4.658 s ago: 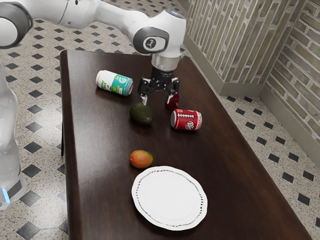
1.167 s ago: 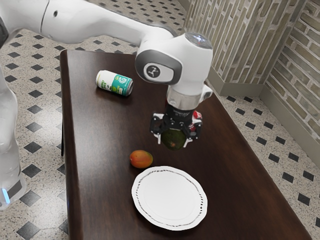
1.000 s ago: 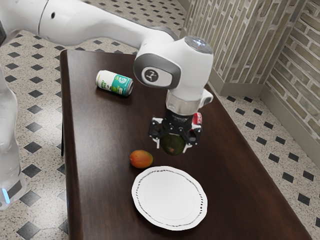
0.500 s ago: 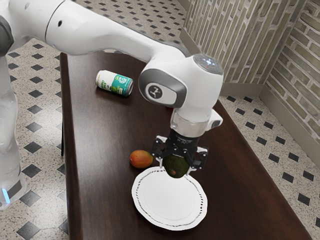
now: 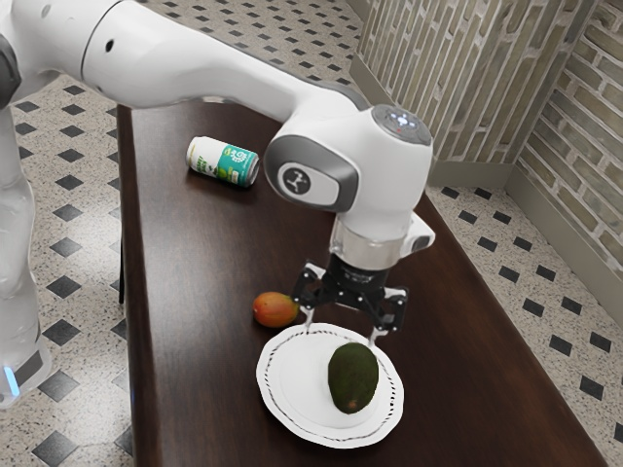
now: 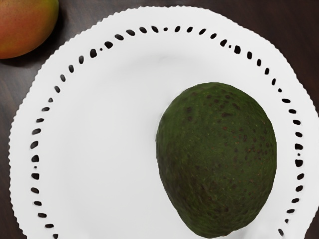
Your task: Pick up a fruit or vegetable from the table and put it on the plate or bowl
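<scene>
Dark green oval avocado (image 5: 352,377) lies on white round plate with perforated rim (image 5: 282,389), off-centre toward exterior view's right. Long axis points away from black fingers (image 5: 374,331), which hang spread over plate's far rim, gripping nothing. Orange-red mango (image 5: 274,308) sits just beside plate on dark wooden surface (image 5: 195,253). Judged next: straight lift away.

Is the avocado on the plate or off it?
On the plate. The avocado lies inside the plate's rim, and the open tool hangs above it without touching.
</scene>
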Available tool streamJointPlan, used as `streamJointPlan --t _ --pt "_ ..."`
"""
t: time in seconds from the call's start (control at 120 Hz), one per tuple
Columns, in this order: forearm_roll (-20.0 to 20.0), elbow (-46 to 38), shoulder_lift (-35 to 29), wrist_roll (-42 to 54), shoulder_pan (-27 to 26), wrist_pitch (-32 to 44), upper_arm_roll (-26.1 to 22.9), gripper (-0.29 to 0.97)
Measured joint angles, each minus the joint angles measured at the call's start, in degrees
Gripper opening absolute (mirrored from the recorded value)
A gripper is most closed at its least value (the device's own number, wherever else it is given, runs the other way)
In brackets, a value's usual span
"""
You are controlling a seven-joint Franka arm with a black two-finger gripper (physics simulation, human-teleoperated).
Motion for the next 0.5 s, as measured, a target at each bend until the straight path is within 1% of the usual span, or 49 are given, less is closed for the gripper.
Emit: streamJointPlan --t 0.067,0.117,0.167,0.25,0.317,0.358,0.392,0.458,0.5 --pt "0.0 1.9 0.1 0.0 0.1 -0.2 0.2 0.68" --pt "0.2 6.6 0.5 0.6 0.3 -1.4 0.6 0.68" --pt "0.7 12.3 1.9 2.6 1.7 -3.4 0.7 0.68" --pt "1.2 20.7 5.2 10.1 4.5 -7.2 1.1 0.68" --pt "1.5 23.2 6.1 17.0 6.3 -9.9 4.9 0.68" --pt "1.7 23.9 6.2 21.6 9.5 -11.3 7.4 0.68" --pt "1.8 24.4 6.3 25.0 13.4 -12.2 8.8 0.68" --pt "1.9 25.2 6.4 31.2 22.3 -13.6 9.8 0.68" --pt "2.0 25.4 6.3 34.7 26.5 -14.3 10.1 0.68"
